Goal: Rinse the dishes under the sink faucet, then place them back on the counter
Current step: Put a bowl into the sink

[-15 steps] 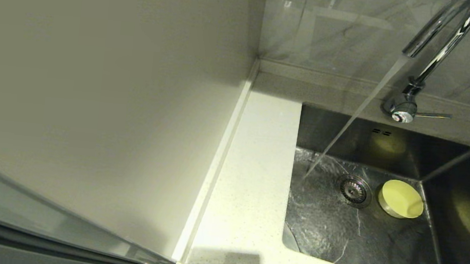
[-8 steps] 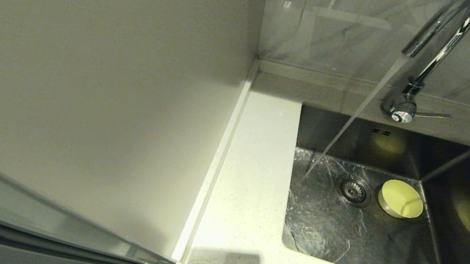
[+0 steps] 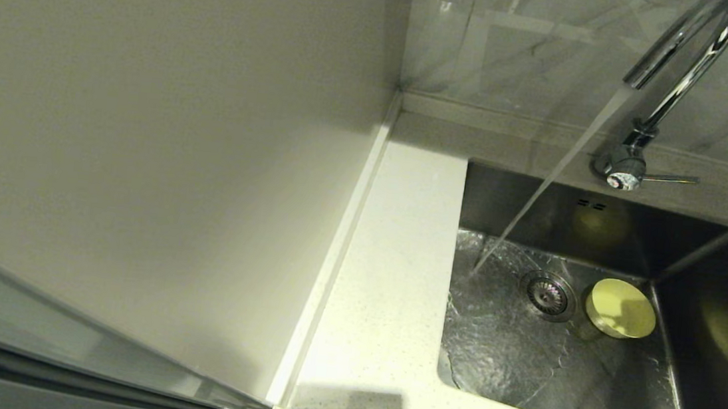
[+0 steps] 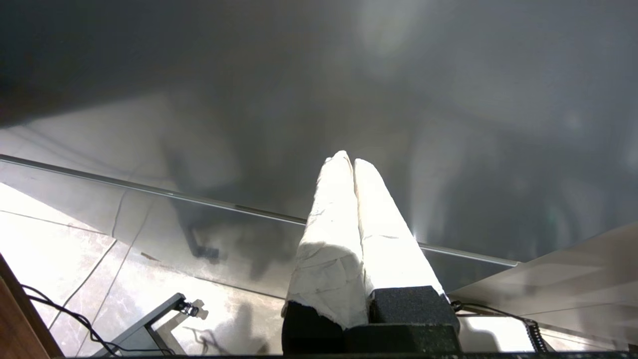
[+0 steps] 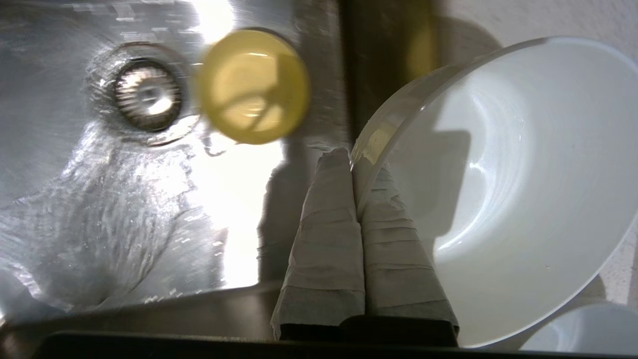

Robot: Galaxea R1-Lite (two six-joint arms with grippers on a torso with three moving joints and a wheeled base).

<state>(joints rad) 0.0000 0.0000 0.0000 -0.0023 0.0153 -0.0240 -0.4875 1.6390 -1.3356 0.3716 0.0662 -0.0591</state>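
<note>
Right end effector [image 5: 355, 189], open a second ago, now pinches the rim of a white bowl [image 5: 508, 189] beside the sink [image 3: 490, 350], ready for rinsing, while beyond it the yellow bowl [image 3: 621, 309] lies by the drain strainer [image 3: 549, 294] under the running faucet [image 3: 678, 68].

Sink [image 3: 687, 389] sits at 3 o'clock of the desk [image 3: 383, 286]. Faucet [image 3: 628, 166] behind it at 12. Drain strainer [image 3: 549, 294] in the basin w/ one bowl [image 3: 621, 309] just beside at 3. Second bowl [image 5: 498, 189] off the sink's right edge, third bowl [image 5: 583, 331] nr it.
</note>
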